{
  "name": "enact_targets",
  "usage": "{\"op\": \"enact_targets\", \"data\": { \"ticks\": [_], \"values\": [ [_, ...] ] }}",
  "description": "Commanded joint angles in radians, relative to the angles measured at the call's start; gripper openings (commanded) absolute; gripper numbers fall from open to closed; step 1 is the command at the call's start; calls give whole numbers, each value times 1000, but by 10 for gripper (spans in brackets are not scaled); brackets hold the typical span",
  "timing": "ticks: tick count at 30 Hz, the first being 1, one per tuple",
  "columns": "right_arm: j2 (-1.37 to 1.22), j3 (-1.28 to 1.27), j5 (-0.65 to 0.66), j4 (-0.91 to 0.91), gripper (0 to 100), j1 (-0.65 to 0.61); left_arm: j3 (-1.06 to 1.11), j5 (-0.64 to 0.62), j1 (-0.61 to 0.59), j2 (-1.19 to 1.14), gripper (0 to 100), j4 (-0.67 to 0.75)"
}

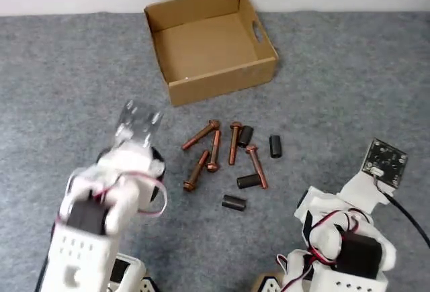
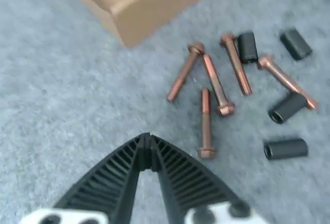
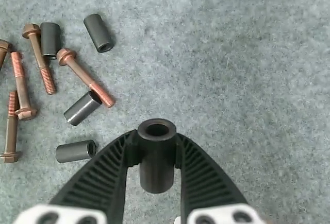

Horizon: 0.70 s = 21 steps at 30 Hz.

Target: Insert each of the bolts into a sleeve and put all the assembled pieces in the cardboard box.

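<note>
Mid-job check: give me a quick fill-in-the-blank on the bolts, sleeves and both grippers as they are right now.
1. The right gripper is shut on a black cylindrical ____.
2. ____ copper-coloured bolts lie loose on the grey felt table.
3. ____ black sleeves lie on the table, outside any gripper.
4. The left gripper has its fingers ____, with nothing between them.
Missing words: sleeve; five; four; shut.

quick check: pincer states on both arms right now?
Left pincer: closed, holding nothing.
Right pincer: closed on a black sleeve.
</note>
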State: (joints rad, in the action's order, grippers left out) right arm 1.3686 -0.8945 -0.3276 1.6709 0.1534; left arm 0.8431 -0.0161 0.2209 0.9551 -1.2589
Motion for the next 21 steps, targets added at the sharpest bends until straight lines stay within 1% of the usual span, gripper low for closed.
{"op": "enact_targets", "data": {
  "ticks": [1,5,6,7,10,13,15,18,21],
  "values": [
    [8,8,-6,-19,8,13,-229,3,28,-278,5,-68],
    [8,8,-6,-19,8,13,-390,6,54,-522,6,-83],
    [10,8,-6,-19,8,13,-427,25,63,-578,6,-89],
    [10,8,-6,-19,8,13,-467,61,71,-637,6,-94],
    [10,8,-6,-19,8,13,-596,222,75,-793,6,-95],
    [10,8,-6,-19,8,13,-730,296,69,-931,6,-92],
    [10,8,-6,-19,8,13,-808,307,77,-1016,28,-94],
    [10,8,-6,-19,8,13,-912,311,80,-1145,86,-100],
    [10,8,-6,-19,8,13,-1015,382,80,-1269,120,-163]
  ]
}}
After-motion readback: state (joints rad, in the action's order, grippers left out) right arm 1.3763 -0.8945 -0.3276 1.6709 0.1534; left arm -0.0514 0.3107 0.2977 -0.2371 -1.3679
